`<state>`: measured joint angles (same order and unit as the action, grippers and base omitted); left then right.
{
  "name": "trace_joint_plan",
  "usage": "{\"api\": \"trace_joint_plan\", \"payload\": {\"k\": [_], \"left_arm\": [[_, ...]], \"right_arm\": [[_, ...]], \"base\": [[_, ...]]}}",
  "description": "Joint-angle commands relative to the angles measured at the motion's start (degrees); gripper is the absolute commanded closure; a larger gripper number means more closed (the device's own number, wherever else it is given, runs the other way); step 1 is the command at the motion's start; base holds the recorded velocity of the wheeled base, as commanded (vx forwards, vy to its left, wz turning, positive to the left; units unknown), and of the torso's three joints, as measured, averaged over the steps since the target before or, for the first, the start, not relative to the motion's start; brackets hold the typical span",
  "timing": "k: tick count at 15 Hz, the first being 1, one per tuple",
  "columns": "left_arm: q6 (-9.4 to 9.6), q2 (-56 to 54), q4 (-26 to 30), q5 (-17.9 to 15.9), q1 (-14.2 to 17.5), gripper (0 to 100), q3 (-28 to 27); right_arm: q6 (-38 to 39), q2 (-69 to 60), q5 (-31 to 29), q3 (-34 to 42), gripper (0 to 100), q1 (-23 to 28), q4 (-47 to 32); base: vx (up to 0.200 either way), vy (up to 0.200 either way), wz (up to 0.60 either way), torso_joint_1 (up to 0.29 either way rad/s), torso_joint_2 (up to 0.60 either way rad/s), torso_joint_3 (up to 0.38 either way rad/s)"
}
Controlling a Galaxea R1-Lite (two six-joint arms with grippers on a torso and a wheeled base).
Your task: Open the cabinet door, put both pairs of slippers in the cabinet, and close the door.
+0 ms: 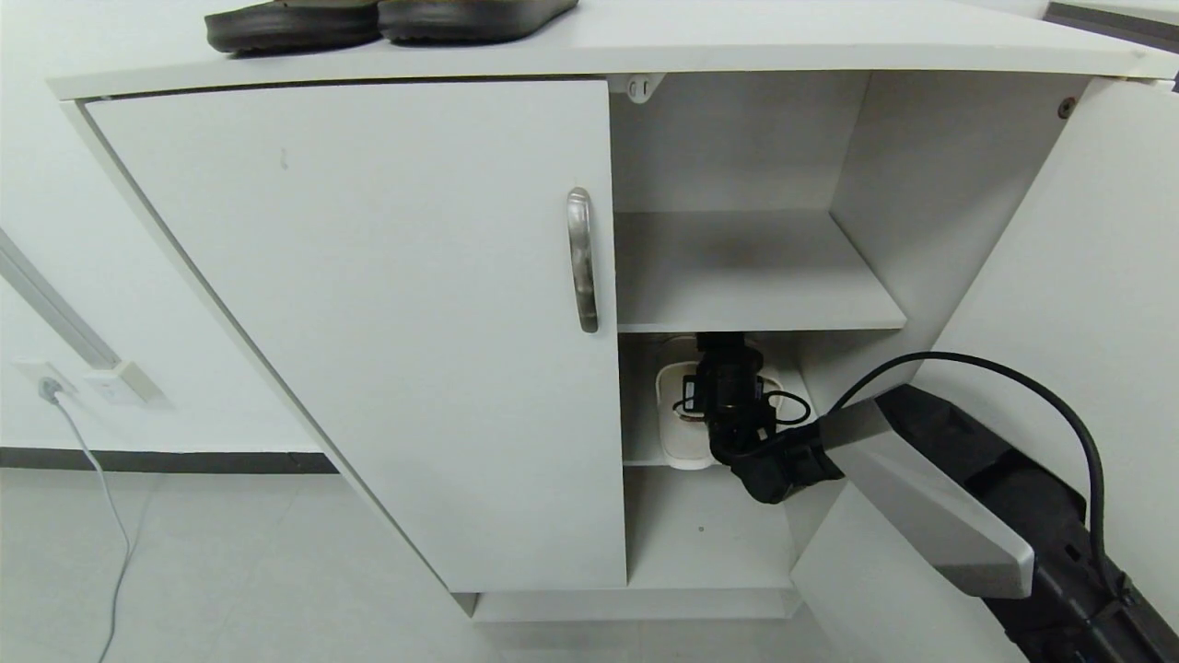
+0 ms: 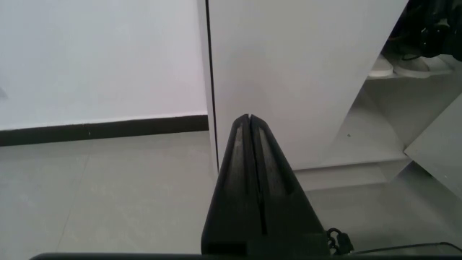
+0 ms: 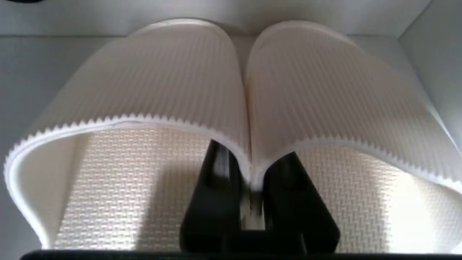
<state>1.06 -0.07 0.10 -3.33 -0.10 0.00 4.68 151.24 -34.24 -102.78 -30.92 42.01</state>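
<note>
Right tool (image 3: 250, 173) is pinched shut on the touching inner straps of the white ribbed foam slippers (image 3: 173, 87), toes pointing deeper along the lower shelf (image 1: 645, 458) of the white cabinet (image 1: 368, 322). Dark rubber slippers (image 1: 387, 18) lie on the cabinet top, up and leftward. The left tool (image 2: 249, 130), shut and empty, hangs low outside.

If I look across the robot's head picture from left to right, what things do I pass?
Wall socket → closed cabinet door → door handle → white slippers → open cabinet door.
</note>
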Motion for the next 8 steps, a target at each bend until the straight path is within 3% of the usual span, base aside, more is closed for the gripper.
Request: {"api": "trace_joint_plan", "payload": {"k": [1,8], "left_arm": [[-0.01,0.07,-0.01,-0.01,0.01,100,0.0],[-0.09,0.07,-0.01,-0.01,0.01,100,0.0]], "right_arm": [[-0.02,0.73,0.05,-0.32,0,-0.02,-0.08],[0.06,-3.23,0.41,6.98,0,-0.46,3.43]], "base": [[0.0,0.0,0.0,0.0,0.0,0.0],[0.0,0.0,0.0,0.0,0.0,0.0]]}}
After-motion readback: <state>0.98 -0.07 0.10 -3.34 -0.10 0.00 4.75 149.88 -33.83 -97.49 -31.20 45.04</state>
